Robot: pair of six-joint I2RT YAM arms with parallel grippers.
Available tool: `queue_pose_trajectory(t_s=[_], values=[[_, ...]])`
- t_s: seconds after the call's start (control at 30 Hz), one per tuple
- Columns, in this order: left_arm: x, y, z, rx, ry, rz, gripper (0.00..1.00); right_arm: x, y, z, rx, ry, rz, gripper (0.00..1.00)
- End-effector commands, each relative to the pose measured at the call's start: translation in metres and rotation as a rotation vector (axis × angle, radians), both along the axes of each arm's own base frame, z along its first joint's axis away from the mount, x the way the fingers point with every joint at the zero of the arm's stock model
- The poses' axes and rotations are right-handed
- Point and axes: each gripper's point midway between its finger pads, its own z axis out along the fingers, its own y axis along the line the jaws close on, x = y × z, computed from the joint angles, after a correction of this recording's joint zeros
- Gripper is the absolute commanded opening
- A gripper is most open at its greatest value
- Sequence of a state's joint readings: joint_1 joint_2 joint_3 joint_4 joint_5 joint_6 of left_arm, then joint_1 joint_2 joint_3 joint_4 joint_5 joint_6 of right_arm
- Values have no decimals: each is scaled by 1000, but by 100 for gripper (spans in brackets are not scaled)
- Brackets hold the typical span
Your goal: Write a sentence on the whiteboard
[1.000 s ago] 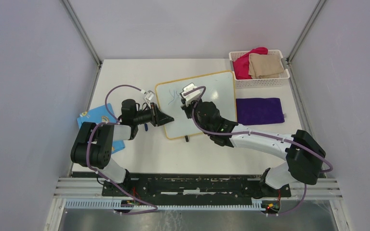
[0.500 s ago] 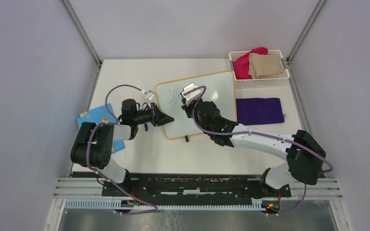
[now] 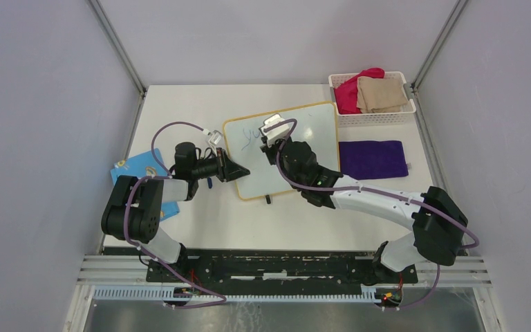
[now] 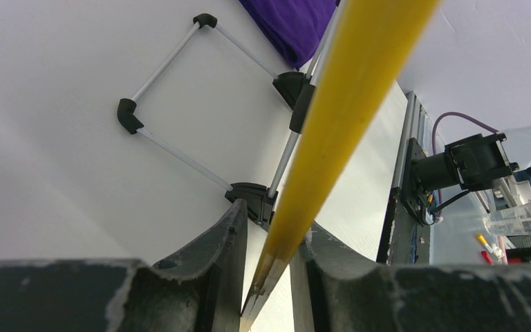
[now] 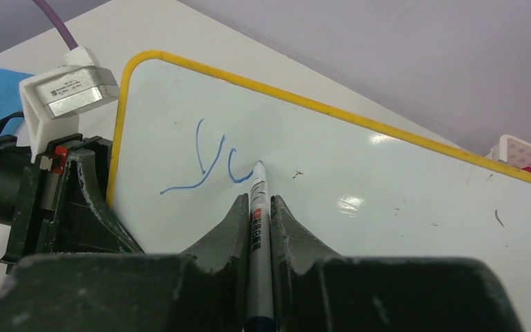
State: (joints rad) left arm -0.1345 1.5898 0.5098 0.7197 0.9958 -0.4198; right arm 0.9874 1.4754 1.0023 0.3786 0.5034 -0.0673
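The whiteboard (image 3: 304, 149), white with a yellow rim, stands tilted at the table's middle. Only a blue "y" and part of a second letter (image 5: 211, 164) of the sentence show on it, near its left end. My right gripper (image 5: 256, 200) is shut on a grey marker (image 5: 256, 228) whose tip touches the board just right of the strokes; it shows in the top view (image 3: 271, 142) too. My left gripper (image 4: 271, 235) is shut on the board's yellow rim (image 4: 332, 131) at its left edge, also seen from above (image 3: 238, 169). The board's black feet (image 4: 249, 197) show underneath.
A white basket (image 3: 404, 114) with red and tan cloths stands at the back right. A purple cloth (image 3: 373, 159) lies right of the board. A blue flat card (image 3: 135, 169) lies at the left, under my left arm.
My right gripper has moved a little up and to the right across the board, and the blue strokes have grown. The left arm has not moved.
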Motion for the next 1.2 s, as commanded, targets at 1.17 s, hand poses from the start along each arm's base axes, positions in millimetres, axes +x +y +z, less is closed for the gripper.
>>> queue_pose_trajectory(t_s=[1.17], values=[[11, 5, -8, 80, -46, 38, 35, -6, 3, 39, 97, -38, 59, 0]])
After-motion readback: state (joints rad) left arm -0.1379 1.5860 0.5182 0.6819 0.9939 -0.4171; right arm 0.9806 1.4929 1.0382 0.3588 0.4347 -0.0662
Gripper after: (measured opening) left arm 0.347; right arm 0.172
